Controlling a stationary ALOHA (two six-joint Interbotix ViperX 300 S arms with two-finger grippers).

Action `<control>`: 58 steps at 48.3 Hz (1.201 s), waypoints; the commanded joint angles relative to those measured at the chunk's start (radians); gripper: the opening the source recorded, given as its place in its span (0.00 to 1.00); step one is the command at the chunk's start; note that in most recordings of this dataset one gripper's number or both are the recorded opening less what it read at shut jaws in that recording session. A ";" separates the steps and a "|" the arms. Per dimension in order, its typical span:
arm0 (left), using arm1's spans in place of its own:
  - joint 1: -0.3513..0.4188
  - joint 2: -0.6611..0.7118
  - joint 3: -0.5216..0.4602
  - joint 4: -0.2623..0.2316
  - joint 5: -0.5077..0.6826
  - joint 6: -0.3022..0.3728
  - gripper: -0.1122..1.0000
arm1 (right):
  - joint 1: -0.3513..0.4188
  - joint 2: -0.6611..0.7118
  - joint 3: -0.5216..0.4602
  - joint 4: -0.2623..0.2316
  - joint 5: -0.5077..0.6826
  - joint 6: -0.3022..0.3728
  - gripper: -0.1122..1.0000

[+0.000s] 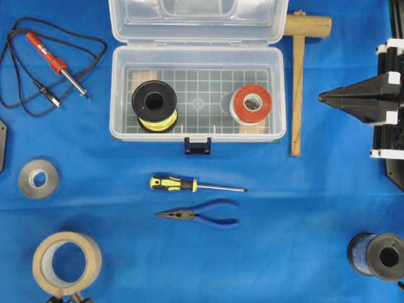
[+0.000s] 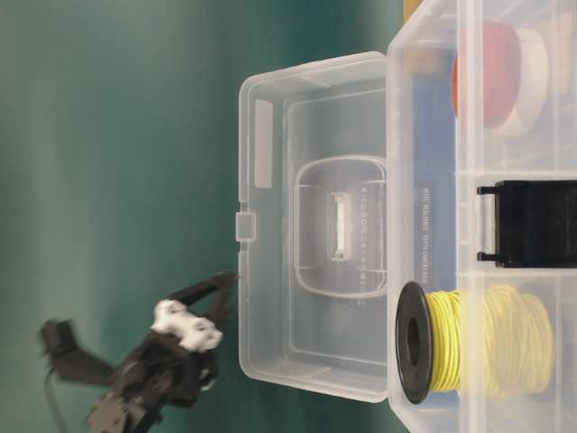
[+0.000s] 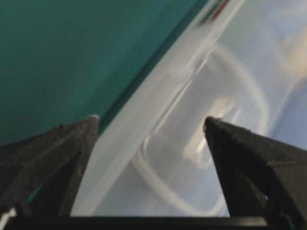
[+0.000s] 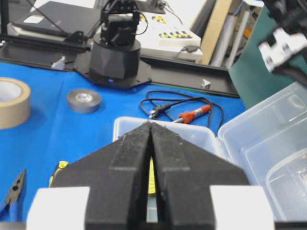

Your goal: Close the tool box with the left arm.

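Lid of tool box stands open, tipped back; yellow spool and red spool sit inside; left gripper has jaws spread wide, lid's edge right between them, not squeezed; left arm sits behind lid; right gripper has jaws pressed together, holding nothing, off to side of box. Step looks like: getting ready to push lid. Next move likely needs push on lid's back, forward and down, until lid meets latch.
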 commanded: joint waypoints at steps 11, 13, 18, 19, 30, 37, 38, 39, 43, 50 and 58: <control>0.002 0.061 -0.080 0.000 0.153 0.012 0.90 | -0.003 0.018 -0.014 -0.002 -0.006 0.002 0.10; -0.003 0.058 -0.075 0.000 0.170 0.011 0.90 | -0.003 0.020 -0.012 0.000 -0.005 0.002 0.10; -0.040 0.048 -0.058 0.000 0.222 -0.002 0.90 | -0.002 0.021 -0.012 0.000 -0.006 0.000 0.10; -0.051 0.044 -0.055 0.000 0.230 -0.003 0.90 | -0.002 0.021 -0.012 -0.002 -0.006 0.000 0.10; -0.153 -0.028 -0.014 0.000 0.272 -0.020 0.90 | -0.002 0.023 -0.012 -0.002 -0.009 0.000 0.10; -0.196 -0.104 0.011 0.000 0.310 -0.028 0.90 | -0.003 0.026 -0.012 -0.002 -0.009 0.000 0.10; -0.201 -0.115 0.017 0.000 0.318 -0.029 0.90 | -0.003 0.026 -0.012 -0.002 -0.009 0.000 0.10; -0.207 -0.132 0.023 -0.002 0.330 -0.032 0.90 | -0.003 0.026 -0.012 -0.002 -0.009 0.000 0.10; -0.224 -0.173 0.046 -0.003 0.353 -0.044 0.90 | -0.003 0.028 -0.012 -0.002 -0.009 0.002 0.10; -0.267 -0.242 0.097 -0.003 0.373 -0.087 0.90 | -0.003 0.026 -0.012 -0.002 -0.014 0.002 0.10; -0.348 -0.298 0.163 -0.003 0.374 -0.175 0.90 | -0.003 0.028 -0.012 -0.002 -0.015 0.002 0.10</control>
